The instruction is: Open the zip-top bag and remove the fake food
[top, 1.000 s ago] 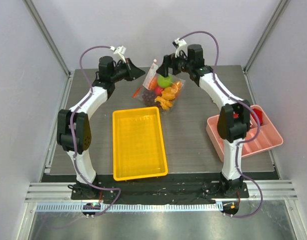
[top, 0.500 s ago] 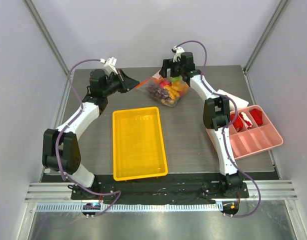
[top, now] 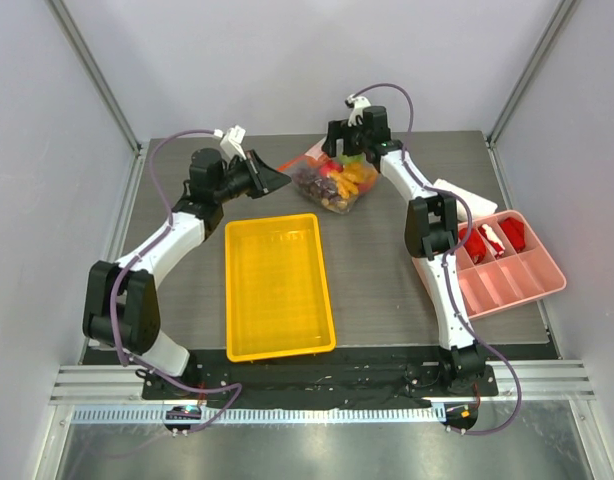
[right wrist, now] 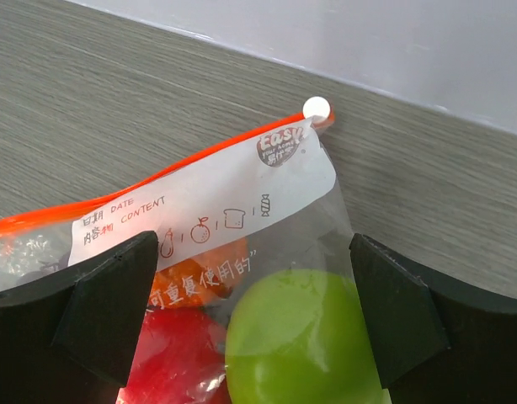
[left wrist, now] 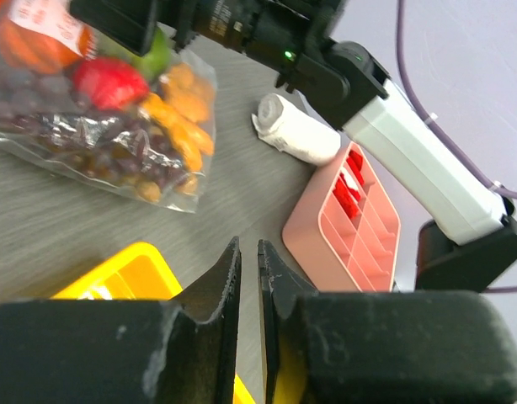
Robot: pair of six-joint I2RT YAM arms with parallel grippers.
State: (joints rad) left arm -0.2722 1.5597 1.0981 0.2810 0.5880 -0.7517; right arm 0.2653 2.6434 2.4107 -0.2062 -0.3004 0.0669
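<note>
Lying flat beyond the far end of the yellow tray (top: pixel 278 285), the zip-top bag (top: pixel 332 183) rests on the table, fake food (right wrist: pixel 301 345) still sealed inside. It is straddled by the wide-open right gripper (right wrist: pixel 250 324); the nearly closed left gripper (left wrist: pixel 248 278), holding nothing, has been drawn back, so opening remains undone.

Yellow tray (top: pixel 279 290) centre; pink divided tray (top: pixel 507 268) right; white roll (left wrist: pixel 296 135) beside it.
</note>
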